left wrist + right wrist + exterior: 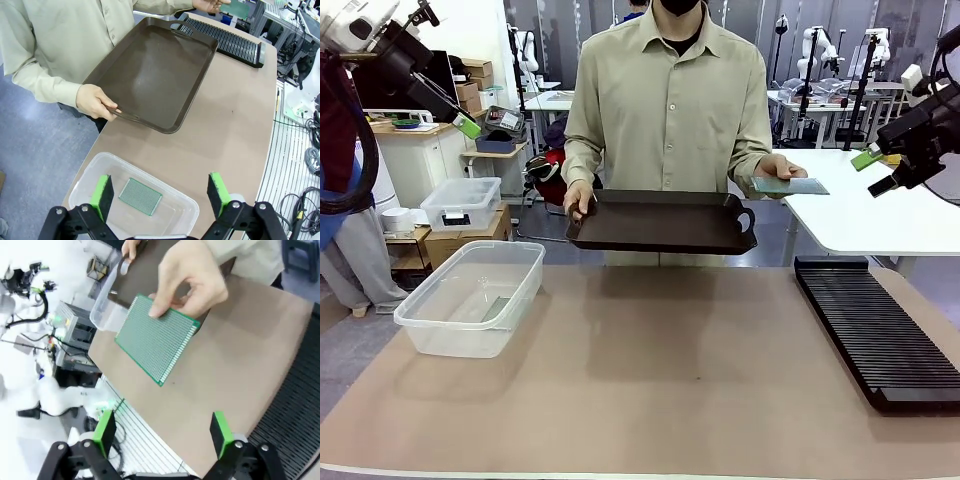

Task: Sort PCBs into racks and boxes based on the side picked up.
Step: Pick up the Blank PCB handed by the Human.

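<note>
The person holds one green PCB (790, 185) flat in a hand (775, 167) at the right, seen close in the right wrist view as a perforated green board (156, 343) under the fingers (192, 277). A second PCB (140, 196) lies in the clear box (472, 296) at the table's left. The black slotted rack (880, 330) lies along the right side. My left gripper (160, 192) hangs open high above the box. My right gripper (162, 432) is open, raised at the right, apart from the held board.
The person's other hand (578, 197) holds a dark brown tray (663, 222) over the far table edge. A smaller clear lidded bin (461, 203) sits off the table at the left. The brown tabletop (660, 380) lies bare between box and rack.
</note>
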Controlling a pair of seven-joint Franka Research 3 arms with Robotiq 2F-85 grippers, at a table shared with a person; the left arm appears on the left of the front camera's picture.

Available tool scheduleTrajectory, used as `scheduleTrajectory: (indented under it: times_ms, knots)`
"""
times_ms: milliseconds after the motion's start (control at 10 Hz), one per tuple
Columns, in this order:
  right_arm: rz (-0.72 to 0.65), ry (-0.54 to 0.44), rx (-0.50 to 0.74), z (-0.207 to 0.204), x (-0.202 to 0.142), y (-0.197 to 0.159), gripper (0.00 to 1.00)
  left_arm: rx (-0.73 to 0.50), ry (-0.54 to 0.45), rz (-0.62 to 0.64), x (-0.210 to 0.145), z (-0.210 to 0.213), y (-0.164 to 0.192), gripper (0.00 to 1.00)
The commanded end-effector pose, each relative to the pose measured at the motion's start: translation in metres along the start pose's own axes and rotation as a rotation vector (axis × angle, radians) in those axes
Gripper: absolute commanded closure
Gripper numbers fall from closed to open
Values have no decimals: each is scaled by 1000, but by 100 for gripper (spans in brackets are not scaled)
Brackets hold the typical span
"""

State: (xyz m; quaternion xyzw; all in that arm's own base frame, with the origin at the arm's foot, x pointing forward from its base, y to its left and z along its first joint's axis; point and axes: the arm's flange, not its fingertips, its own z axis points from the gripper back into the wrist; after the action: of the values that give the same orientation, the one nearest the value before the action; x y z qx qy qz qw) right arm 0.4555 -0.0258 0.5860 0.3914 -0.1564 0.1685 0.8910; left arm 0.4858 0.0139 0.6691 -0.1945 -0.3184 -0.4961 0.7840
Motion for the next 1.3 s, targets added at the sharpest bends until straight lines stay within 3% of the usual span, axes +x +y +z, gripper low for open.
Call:
scheduleTrajectory:
  times_ms: [0, 100, 400, 500, 700, 1200]
  knots:
    - [-108, -87, 37, -11, -1, -3, 0, -1, 2, -2, 0, -1, -1, 0]
    - [0, 0, 0, 0, 0, 0, 0, -1, 2, -2, 0, -1, -1, 0]
    - [0, 0, 0, 0, 0, 0, 0, -1, 2, -2, 0, -1, -1, 0]
    - [-31, -18, 10, -2, 1, -2, 0, -1, 2, -2, 0, -1, -1, 0]
    - [-162, -66, 209, -12, 22, -22, 0, -1, 2, -2, 0, -1, -1, 0]
    - [-388, -75, 344, -37, 42, -58, 0, -1, 2, -2, 0, -1, -1, 0]
